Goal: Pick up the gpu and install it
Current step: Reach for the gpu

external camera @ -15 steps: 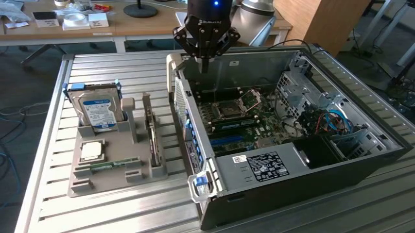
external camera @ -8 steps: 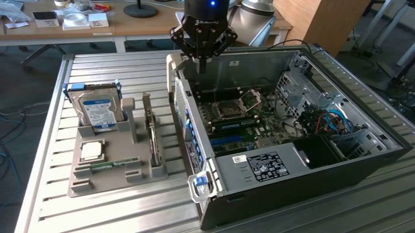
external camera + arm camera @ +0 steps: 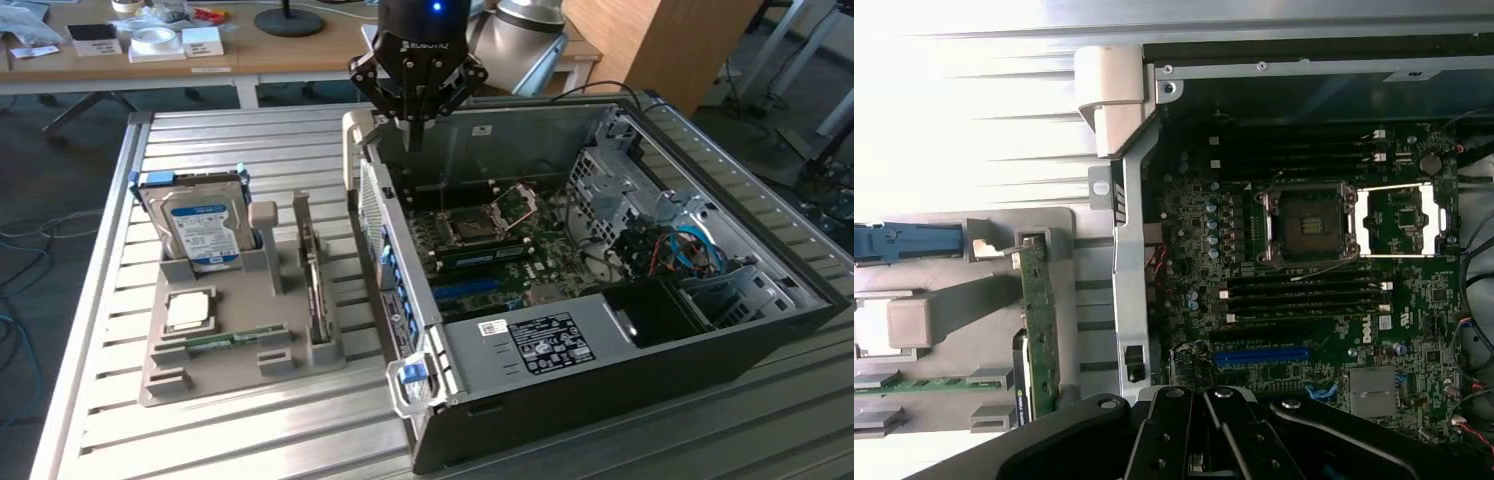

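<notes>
In the exterior view, the black two-fingered gripper (image 3: 415, 132) hangs over the far left corner of the open grey-and-black tower computer case (image 3: 641, 400). Its fingers are pressed together with nothing between them. The gpu (image 3: 315, 280), a thin dark circuit card, stands on edge in a grey plastic holder tray (image 3: 200, 385) on the slatted aluminium table (image 3: 160, 440). It is just to the exterior view's left of the case wall and well apart from the gripper. Further left in the tray stands a silver hard drive with a blue-and-white label (image 3: 203, 230). Nearer in the tray lie a square silver processor (image 3: 187, 310) and a narrow green memory stick (image 3: 235, 337).

The wrist view looks past the closed, empty gripper (image 3: 1206, 425) onto the dark green motherboard (image 3: 1194, 230), with its open silver processor socket (image 3: 1309, 222) and a blue expansion slot (image 3: 1262, 354). Here the gpu (image 3: 1039, 330) shows a green board edge-on, seated in the tray beside the case's metal wall (image 3: 1129, 280).
</notes>
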Robot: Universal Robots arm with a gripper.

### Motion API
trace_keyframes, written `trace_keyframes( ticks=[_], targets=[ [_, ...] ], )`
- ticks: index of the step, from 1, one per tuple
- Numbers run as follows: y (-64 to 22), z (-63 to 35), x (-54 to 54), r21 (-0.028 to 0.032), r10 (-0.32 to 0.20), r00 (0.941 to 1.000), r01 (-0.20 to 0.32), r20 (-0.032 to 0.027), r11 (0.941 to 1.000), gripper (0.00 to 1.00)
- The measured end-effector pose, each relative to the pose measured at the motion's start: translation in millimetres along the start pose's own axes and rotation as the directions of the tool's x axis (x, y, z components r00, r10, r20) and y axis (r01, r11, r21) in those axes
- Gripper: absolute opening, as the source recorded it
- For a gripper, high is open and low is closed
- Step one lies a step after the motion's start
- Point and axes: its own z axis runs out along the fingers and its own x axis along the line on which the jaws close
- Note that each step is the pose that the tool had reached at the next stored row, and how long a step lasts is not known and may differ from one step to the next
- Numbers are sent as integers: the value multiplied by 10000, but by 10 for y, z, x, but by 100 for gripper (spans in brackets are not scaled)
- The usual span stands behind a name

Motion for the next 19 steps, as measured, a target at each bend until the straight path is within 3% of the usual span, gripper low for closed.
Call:
trace_keyframes(
  ticks=[8, 19],
  targets=[
    [-2, 0, 18, 0, 3, 10000, -3, 0, 10000, 11],
    [-17, 0, 223, 0, 0, 10000, 0, 0, 10000, 11]
  ],
)
